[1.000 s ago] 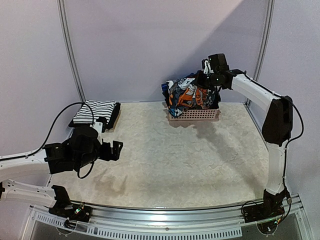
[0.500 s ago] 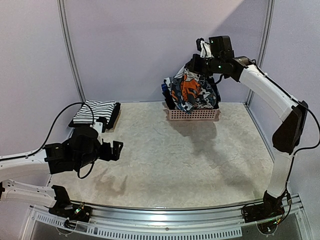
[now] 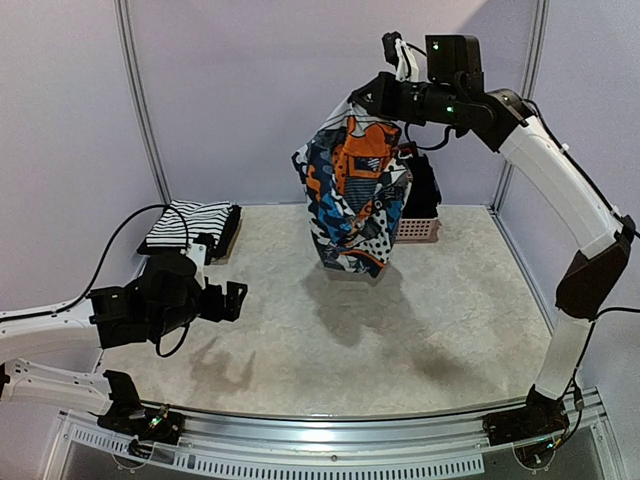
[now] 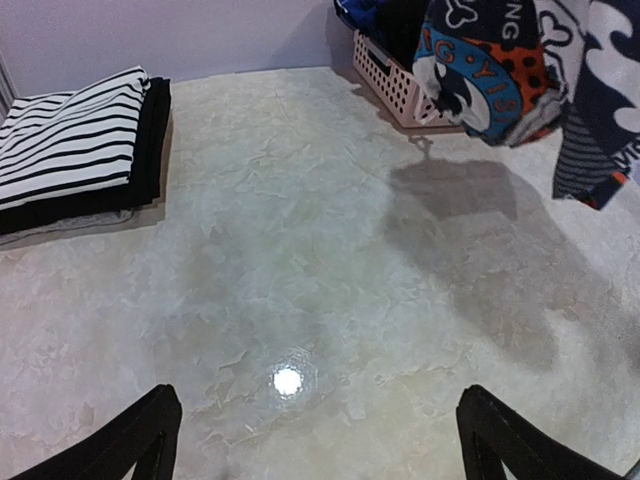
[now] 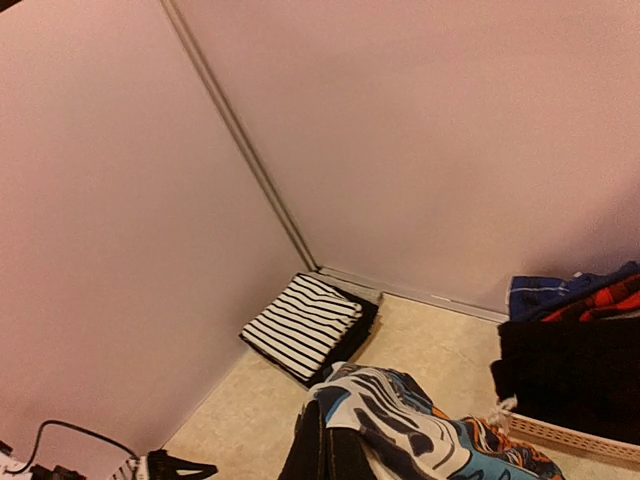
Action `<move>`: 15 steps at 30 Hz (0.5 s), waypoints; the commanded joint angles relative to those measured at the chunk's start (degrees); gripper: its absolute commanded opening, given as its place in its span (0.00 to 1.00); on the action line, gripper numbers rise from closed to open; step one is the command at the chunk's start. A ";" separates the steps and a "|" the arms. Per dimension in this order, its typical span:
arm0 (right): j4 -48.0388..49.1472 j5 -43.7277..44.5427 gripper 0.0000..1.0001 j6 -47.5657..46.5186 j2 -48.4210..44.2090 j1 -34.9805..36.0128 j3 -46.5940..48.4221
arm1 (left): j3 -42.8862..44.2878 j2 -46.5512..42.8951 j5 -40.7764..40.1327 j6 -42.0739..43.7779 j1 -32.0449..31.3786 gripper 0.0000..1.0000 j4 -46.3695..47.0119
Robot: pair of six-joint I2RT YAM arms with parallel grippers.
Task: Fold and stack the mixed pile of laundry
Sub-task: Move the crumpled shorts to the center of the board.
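My right gripper (image 3: pixel 366 101) is raised high and shut on the top edge of the blue-orange-white-black graphic print garment (image 3: pixel 350 195), which hangs free above the table, in front of the basket. The right wrist view shows the fingers (image 5: pixel 325 452) pinching that garment (image 5: pixel 420 430). A black garment (image 3: pixel 421 190) and bits of blue and red cloth (image 5: pixel 570 295) lie in the pink basket (image 3: pixel 420 231). A folded white garment with black stripes (image 3: pixel 184 222) lies on folded black cloth at the far left. My left gripper (image 3: pixel 236 298) hovers low over the left table, open and empty.
The striped stack also shows in the left wrist view (image 4: pixel 70 135) and the right wrist view (image 5: pixel 300 325). The basket (image 4: pixel 400 85) stands against the back wall. Walls close in the table at the back and sides. A black cable (image 3: pixel 115 240) loops by the left arm.
My right gripper has risen and swung left, lifting the graphic print garment out of the basket until it hangs free. The left arm has not moved.
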 commanded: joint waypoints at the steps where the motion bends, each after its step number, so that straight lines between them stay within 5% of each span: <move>1: -0.91 -1.37 0.00 -1.77 -1.18 6.43 6.60 | -1.45 -0.15 0.99 0.94 -1.17 0.98 2.28; 7: 1.70 -1.73 0.00 -1.49 -1.40 12.75 8.63 | -1.70 -0.17 2.87 1.61 -1.28 0.97 3.97; 15: 1.80 3.21 0.00 -5.05 -0.82 17.31 7.54 | -4.80 -2.85 21.49 3.98 -1.58 0.98 17.65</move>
